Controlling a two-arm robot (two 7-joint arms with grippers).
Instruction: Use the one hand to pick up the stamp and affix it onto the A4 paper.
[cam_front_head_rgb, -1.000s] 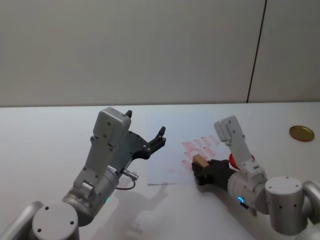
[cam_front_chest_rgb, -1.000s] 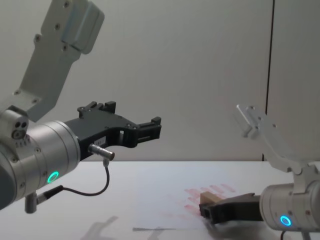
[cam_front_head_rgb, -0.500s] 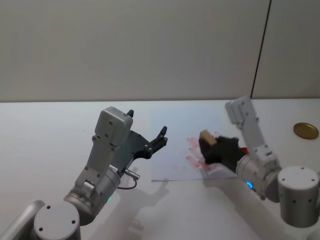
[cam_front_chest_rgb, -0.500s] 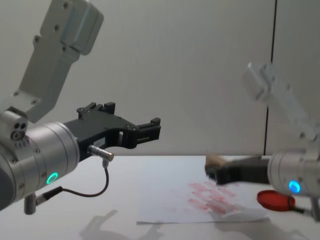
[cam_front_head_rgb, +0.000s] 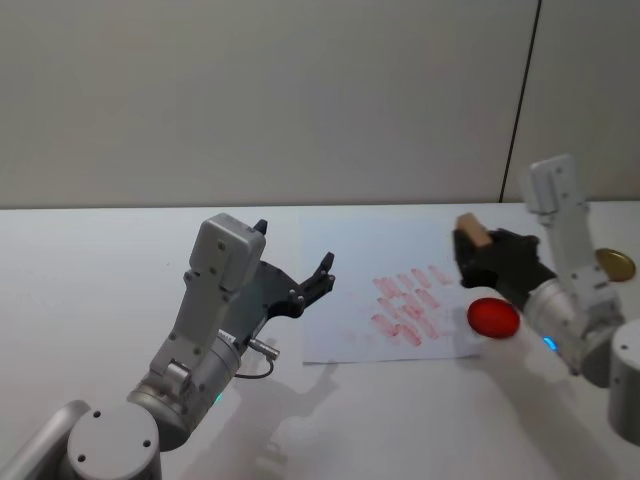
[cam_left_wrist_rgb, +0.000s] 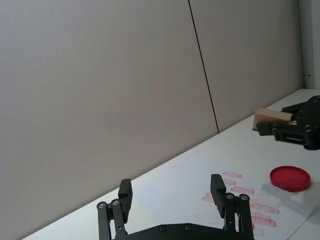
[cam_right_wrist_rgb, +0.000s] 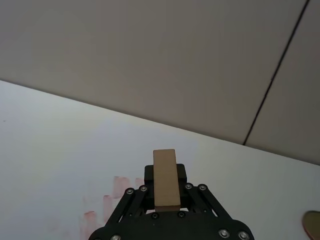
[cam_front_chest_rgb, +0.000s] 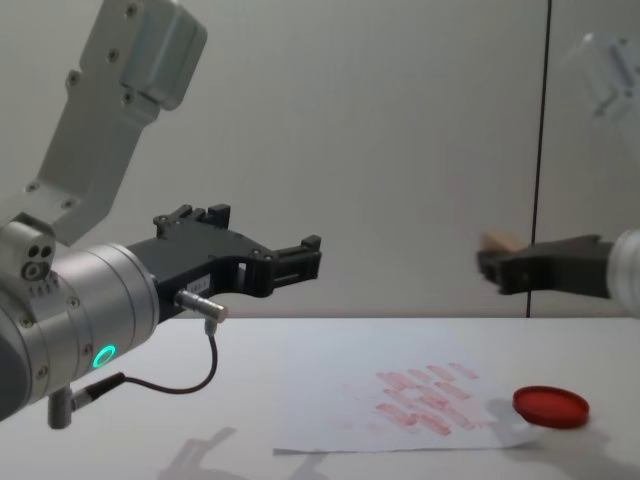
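Right claw (cam_front_head_rgb: 468, 245) clamped on the stamp (cam_front_head_rgb: 472, 232), raised above the ink pad (cam_front_head_rgb: 493, 316) beside the A4 paper (cam_front_head_rgb: 378, 300).

We see our left gripper (cam_front_head_rgb: 300, 283) hanging open above the paper's (cam_front_head_rgb: 355, 250) left edge, blocking that side. Near the sheet's right corner the red ink pad (cam_front_head_rgb: 493, 316) sits in the way. The paper's far half lies open for a pass.

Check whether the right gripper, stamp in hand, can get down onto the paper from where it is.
Probably yes. The right gripper holds the stamp raised off the table by the A4 paper's right edge; only the ink pad lies nearby, beside the sheet.
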